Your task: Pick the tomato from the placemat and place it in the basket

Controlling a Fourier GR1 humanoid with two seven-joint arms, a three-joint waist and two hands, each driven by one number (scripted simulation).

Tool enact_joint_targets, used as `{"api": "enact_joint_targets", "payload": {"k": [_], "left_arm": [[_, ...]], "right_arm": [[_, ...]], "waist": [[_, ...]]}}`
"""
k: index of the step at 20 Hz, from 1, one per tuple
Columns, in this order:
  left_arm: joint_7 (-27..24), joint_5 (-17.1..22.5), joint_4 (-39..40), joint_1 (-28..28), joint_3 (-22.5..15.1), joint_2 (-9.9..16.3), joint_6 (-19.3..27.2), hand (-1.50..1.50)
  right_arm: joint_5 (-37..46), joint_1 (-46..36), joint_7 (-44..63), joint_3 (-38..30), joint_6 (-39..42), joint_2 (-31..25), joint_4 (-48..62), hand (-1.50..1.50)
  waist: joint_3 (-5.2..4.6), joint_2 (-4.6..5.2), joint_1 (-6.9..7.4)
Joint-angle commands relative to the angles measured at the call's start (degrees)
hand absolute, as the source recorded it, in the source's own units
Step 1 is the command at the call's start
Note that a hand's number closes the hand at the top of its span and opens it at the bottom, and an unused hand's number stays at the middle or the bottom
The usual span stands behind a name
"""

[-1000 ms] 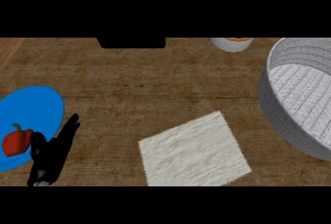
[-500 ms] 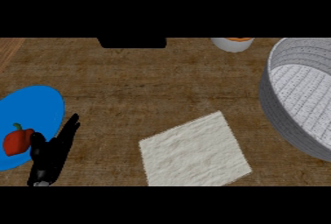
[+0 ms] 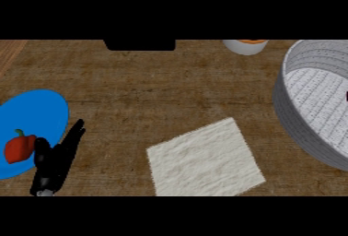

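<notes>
Left hand point(image 3: 55, 159) lies on the brown wooden counter point(image 3: 163, 87), fingers straight, nothing held, at the blue round plate's point(image 3: 37, 110) right edge. Red pepper-shaped item point(image 3: 19, 147) with a green stem sits on that plate, just left of the hand. Right of the plate: white fuzzy square placemat point(image 3: 204, 159), then the grey ribbed round basket point(image 3: 309, 124).

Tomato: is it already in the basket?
Cannot tell: no tomato is clearly in view; the red item on the blue plate at left is a pepper.
</notes>
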Motion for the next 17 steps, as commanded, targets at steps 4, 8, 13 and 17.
{"api": "enact_joint_targets", "payload": {"k": [4,8,13,17], "left_arm": [[5.79,-0.91,4.62,-1.05,-0.86,-2.27,1.48,0.00],[3.85,-0.26,3.54,1.54,0.56,-1.82,0.50,0.00],[2.72,-0.54,3.51,2.69,0.88,-1.27,-0.76,0.00],[0.26,-0.77,6.19,3.84,0.28,-2.60,-1.69,0.00]], "right_arm": [[-1.12,-2.59,-8.23,-4.03,1.07,-2.32,9.74,-1.50],[-4.36,-5.01,-6.27,-7.63,1.90,-3.42,13.27,-1.50],[-5.80,-6.54,-8.62,-12.58,4.37,-10.02,24.05,-1.50],[-6.21,-4.17,-11.41,-15.05,5.95,-12.79,29.93,-1.50]], "waist": [[-0.74,0.51,-0.82],[-0.78,0.37,-0.62],[-0.71,0.64,-0.19],[-0.69,0.78,-0.53]]}}
